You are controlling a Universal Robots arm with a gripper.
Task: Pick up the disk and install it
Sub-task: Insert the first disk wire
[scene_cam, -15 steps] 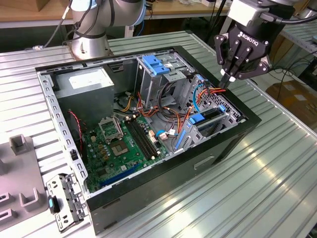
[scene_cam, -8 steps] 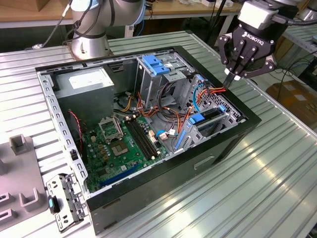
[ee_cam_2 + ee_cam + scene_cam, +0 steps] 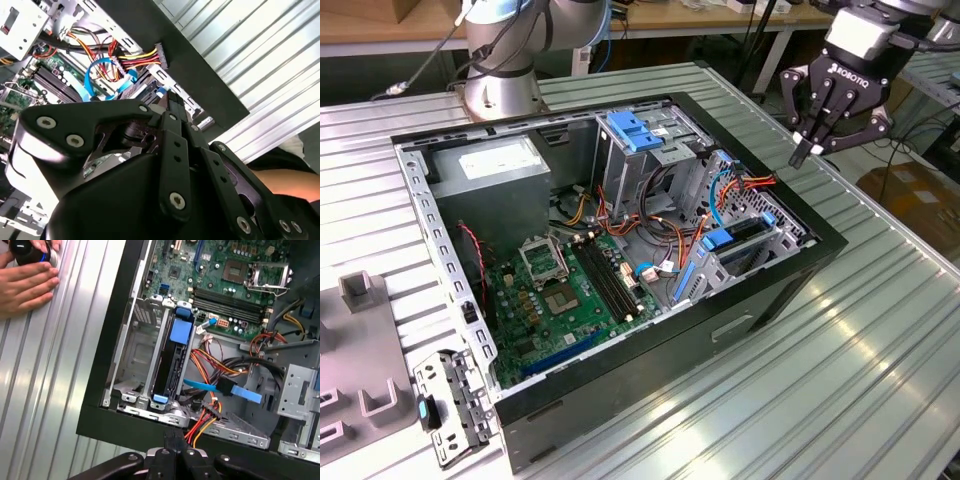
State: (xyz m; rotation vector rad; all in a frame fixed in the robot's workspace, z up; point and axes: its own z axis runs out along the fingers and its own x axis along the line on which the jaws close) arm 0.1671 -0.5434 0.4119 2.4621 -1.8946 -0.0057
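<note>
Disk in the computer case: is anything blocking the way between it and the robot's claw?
Nothing visible. The disk stands in its open-topped cage, and the gripper hangs above the case edge. The cables lie beside the disk, not across it.

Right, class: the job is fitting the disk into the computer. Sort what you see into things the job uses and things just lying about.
Job in hand:
- gripper, empty, above the rim of the computer case
- disk, on edge in the drive cage

Lying about:
- power-supply box
- metal bracket and grey fixture on the table
- a person's hand
</note>
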